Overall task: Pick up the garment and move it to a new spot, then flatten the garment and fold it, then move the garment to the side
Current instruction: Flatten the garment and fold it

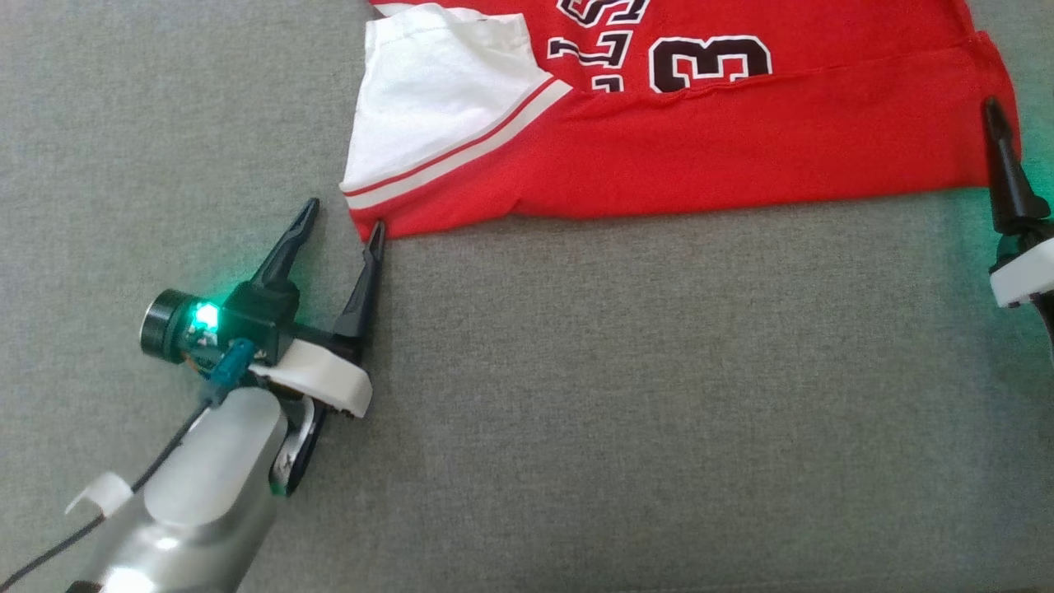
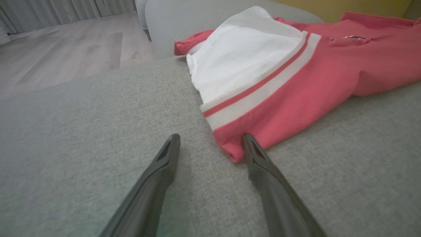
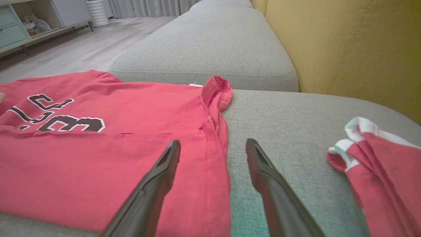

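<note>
The garment [image 1: 700, 148] is a red jersey with black-and-white lettering and a white sleeve [image 1: 436, 99], lying flat across the far part of the grey sofa cushion [image 1: 617, 395]. My left gripper [image 1: 345, 216] stands open at the garment's near left corner, and its right fingertip touches the red hem [image 2: 230, 144]. In the left wrist view the left gripper [image 2: 211, 135] holds nothing. My right gripper [image 3: 213, 142] is open and straddles the garment's [image 3: 98, 158] right edge: one finger is over the cloth, the other over bare cushion. One right finger [image 1: 1000, 156] shows in the head view.
A bunched red-and-white cloth [image 3: 378, 171] lies to the right of my right gripper. The yellow backrest [image 3: 345, 49] rises behind it. A second grey cushion [image 3: 204, 42] adjoins beyond the garment. Wooden floor [image 2: 65, 56] drops off past the cushion's left edge.
</note>
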Tool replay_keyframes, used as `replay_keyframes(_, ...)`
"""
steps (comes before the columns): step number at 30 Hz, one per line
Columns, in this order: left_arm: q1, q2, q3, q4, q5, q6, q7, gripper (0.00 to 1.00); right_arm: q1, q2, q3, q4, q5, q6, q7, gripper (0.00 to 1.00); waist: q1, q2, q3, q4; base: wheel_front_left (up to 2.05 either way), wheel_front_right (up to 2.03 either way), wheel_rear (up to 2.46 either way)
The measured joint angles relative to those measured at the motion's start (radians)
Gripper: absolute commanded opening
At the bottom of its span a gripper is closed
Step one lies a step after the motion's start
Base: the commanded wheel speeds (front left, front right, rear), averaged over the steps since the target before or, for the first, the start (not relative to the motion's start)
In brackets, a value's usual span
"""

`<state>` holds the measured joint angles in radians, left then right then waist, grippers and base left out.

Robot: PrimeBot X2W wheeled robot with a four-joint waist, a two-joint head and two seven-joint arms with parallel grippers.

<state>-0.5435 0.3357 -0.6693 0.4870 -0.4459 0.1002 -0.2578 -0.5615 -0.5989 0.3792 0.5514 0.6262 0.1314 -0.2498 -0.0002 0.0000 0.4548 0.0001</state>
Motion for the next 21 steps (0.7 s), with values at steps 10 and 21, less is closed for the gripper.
replay_keyframes(10,-0.034,-0.018,-0.023,0.079,0.007,-0.093,-0.007,0.0,0.005,0.019,0.034,0.072,0.054,0.0,-0.001,1.0,0.0001,0.0,-0.017,-0.004,0.0,0.0,0.0)
replay_keyframes(21,-0.015,-0.012,-0.019,0.006,0.051,-0.09,-0.002,0.0,-0.035,0.047,0.104,0.207,0.17,0.0,0.091,0.0,0.0002,0.0,-0.034,0.02,0.0,0.0,0.0)
